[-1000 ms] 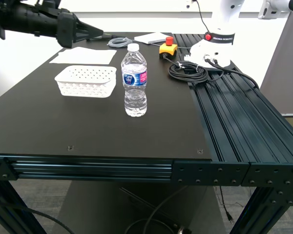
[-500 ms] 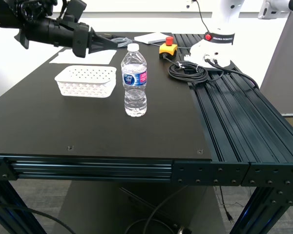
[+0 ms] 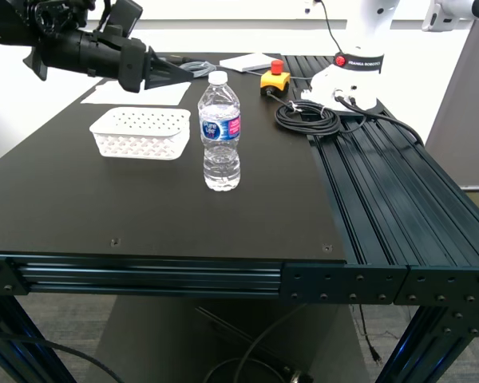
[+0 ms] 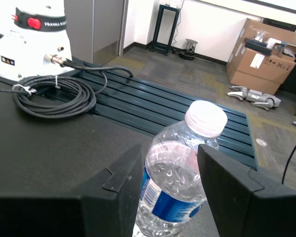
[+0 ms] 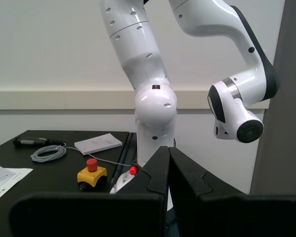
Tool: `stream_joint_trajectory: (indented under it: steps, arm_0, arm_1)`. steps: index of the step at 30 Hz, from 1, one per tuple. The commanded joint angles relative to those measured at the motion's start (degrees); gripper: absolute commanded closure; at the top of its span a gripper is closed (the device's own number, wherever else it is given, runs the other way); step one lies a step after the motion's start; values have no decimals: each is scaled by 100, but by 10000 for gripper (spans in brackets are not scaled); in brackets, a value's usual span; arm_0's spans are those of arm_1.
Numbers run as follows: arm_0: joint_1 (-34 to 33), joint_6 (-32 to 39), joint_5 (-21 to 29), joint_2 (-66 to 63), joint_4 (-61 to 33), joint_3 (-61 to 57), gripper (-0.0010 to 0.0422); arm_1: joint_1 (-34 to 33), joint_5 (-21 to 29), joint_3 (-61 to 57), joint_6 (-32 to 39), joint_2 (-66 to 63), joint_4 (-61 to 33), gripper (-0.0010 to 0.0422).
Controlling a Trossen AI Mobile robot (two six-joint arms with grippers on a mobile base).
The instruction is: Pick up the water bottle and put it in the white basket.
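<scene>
The water bottle (image 3: 220,132) stands upright near the table's middle, clear and ribbed, with a white cap and a blue-and-pink label. The white basket (image 3: 104,128) sits just to its left in the exterior view, with nothing in it. My first gripper (image 3: 176,70) hovers above the table behind the basket at the exterior view's upper left, pointing at the bottle. In the first wrist view my first gripper (image 4: 170,153) is open, and the water bottle (image 4: 177,187) shows between and beyond its fingers, apart from them. My second gripper (image 5: 168,163) is shut on nothing and is out of the exterior view.
White paper sheets (image 3: 136,90) lie behind the basket. A coiled black cable (image 3: 307,118), a yellow box with a red button (image 3: 275,77) and a white robot base (image 3: 347,80) stand at the back right. Slotted rails (image 3: 383,183) run along the exterior view's right.
My first arm has come down and moved toward the bottle since a second ago. It has hardly moved in the last half second. Bottle and basket stay put.
</scene>
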Motion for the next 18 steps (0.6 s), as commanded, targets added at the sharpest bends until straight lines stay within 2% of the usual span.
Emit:
stream_joint_trajectory:
  steps: [1, 8, 13, 18]
  arm_0:
    - [7, 0, 0, -2, 15, 9, 412]
    - [4, 0, 0, -2, 17, 9, 412]
    - [7, 0, 0, -2, 15, 9, 412]
    - [7, 0, 0, -2, 15, 9, 412]
  arm_1:
    - [-105, 22, 4, 46, -2, -20, 264]
    - [-538, -238, 2, 33, -2, -297, 264]
    - [-562, -297, 2, 61, -2, -424, 264]
    - [-647, -560, 4, 420, -2, -411, 264]
